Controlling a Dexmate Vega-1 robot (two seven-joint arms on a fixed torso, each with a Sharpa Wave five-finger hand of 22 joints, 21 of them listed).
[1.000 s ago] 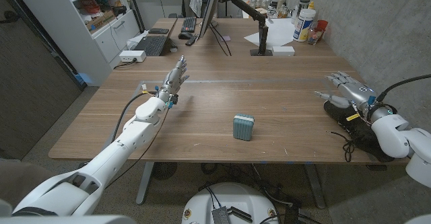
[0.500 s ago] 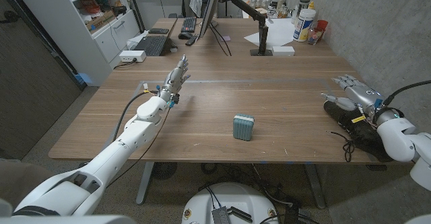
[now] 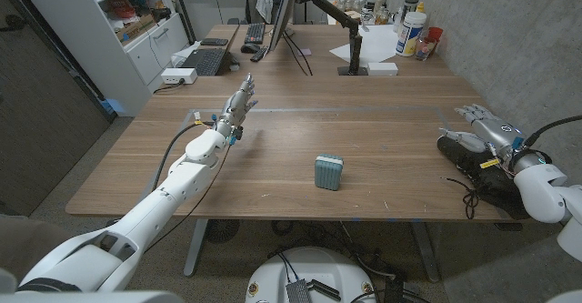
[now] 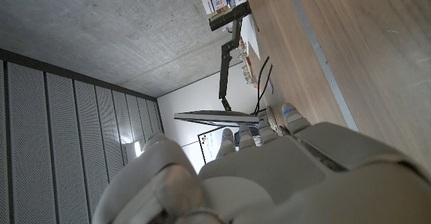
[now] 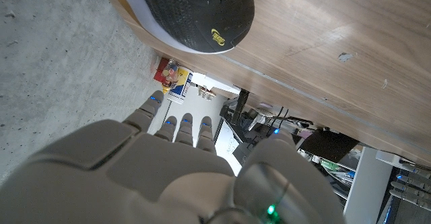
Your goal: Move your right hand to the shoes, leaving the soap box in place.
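Nearest the robot, close to the front edge of the wooden table (image 3: 382,139), the soap box (image 3: 329,171) stands alone on bare wood: a small, squarish, pale teal box with rounded corners and faint ridges on its face, nothing touching it. To its right, at the table's right edge against the rough grey concrete wall (image 3: 536,39), lie the shoes (image 3: 480,169), black with a mesh-like upper and loose black laces trailing over the wood; the right wrist view shows a rounded black toe (image 5: 202,12) with a small yellow mark and a pale sole rim. The right hand (image 3: 488,129) is over the far end of the shoes, its smooth grey fingers (image 3: 468,114) spread and stretched out, holding nothing; whether it touches the shoe beneath cannot be told. Well apart from both, on the left side of the table, the left hand (image 3: 238,103) is raised at the end of its white arm, fingers straight and close together, pointing toward the far end, also holding nothing. A thin pale seam (image 3: 318,109) runs across the wood just beyond it. Between the two hands and the soap box the wood grain is open, warm brown and matt. Farther back stand a black keyboard (image 3: 205,60), a white box (image 3: 177,75) beside it, a thin monitor (image 3: 289,12) seen edge-on, a black jointed monitor arm (image 3: 336,7), a white sheet (image 3: 368,48), and a white tub (image 3: 411,33) with a blue label. At far left stands a white shelf unit (image 3: 136,21) holding assorted items.
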